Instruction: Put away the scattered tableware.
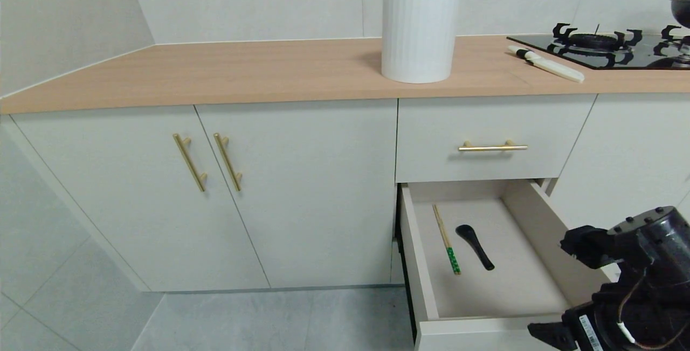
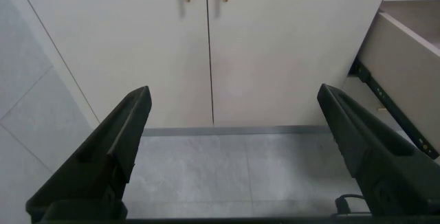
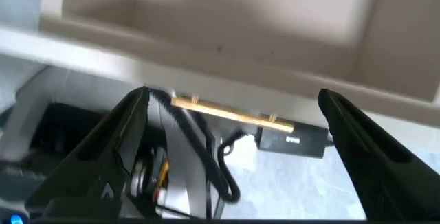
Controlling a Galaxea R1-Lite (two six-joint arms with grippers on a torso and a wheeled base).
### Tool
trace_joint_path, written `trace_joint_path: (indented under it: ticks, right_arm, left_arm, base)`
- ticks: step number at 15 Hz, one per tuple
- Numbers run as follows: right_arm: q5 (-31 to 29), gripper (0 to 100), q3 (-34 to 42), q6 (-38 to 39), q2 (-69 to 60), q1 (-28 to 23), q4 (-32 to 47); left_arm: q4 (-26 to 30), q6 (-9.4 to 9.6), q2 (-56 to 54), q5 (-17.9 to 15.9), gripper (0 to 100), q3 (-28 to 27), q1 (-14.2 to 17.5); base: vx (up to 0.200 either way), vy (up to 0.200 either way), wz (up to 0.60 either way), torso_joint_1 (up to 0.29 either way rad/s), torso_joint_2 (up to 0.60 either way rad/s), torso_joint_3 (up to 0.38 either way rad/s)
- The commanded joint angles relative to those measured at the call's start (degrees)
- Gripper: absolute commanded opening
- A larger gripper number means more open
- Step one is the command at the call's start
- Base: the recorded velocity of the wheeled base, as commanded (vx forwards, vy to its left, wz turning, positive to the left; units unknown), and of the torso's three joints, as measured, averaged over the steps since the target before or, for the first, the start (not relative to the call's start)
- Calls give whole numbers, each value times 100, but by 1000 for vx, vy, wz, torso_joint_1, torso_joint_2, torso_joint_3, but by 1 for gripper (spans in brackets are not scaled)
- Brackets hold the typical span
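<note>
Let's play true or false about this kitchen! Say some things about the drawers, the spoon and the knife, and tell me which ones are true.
1. The lower drawer is pulled open. True.
2. The black spoon lies on the counter. False: it lies in the lower drawer, next to the chopsticks.
3. A white knife lies on the counter near the stove. True.
4. The upper drawer is open too. False: it is shut.
5. The left gripper holds the chopsticks. False: its jaws are open and empty.
</note>
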Motion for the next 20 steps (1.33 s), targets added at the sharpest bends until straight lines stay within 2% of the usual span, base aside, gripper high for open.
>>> trace_joint_path:
  ticks: [1,4,9,12,20]
  right_arm:
    - [-8,100,36,4,299,217,173]
    - [-17,100,53,4,361,410,392]
    - [-61,100,45,39,765,445,436]
    - [-430,100,-26,364,1081,437,252]
    - [-694,100,-26,602,1205,393,-232]
  left_arm:
    - [-1,-2,9,6,100,0,-1]
    - [-1,-2,9,6,100,0,-1]
    - [-1,-2,9,-2,100,0,-1]
    - [-1,-2,9,6,100,0,-1]
    - [-1,-2,9,6,100,0,-1]
  base:
    - [0,0,0,0,0,0]
    - [0,0,0,0,0,0]
    - [0,0,0,0,0,0]
    - [0,0,0,0,0,0]
    - [0,0,0,0,0,0]
